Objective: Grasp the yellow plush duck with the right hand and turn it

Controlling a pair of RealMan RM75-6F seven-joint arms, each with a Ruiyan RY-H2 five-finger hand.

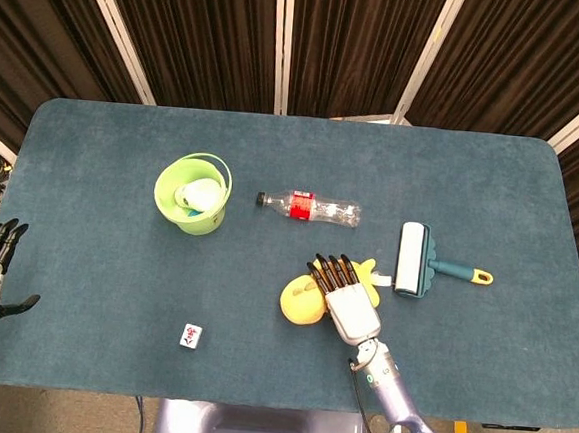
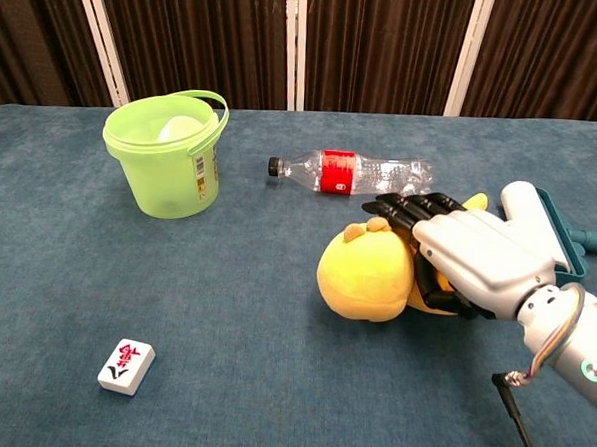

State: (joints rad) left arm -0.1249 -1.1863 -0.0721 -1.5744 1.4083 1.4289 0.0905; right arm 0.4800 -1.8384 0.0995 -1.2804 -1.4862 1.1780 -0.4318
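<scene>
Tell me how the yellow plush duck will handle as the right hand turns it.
Probably soft: the yellow plush duck looks stuffed, so it may squash under the right hand. Likely light, and its rounded head could let it roll on the table.

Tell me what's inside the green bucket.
The bucket holds a pale, whitish rounded thing, seen from above. What it is, and anything beneath it, cannot be told; the wall hides most of it in the chest view.

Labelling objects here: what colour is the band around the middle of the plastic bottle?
Red, seen best in the chest view on the bottle.
</scene>
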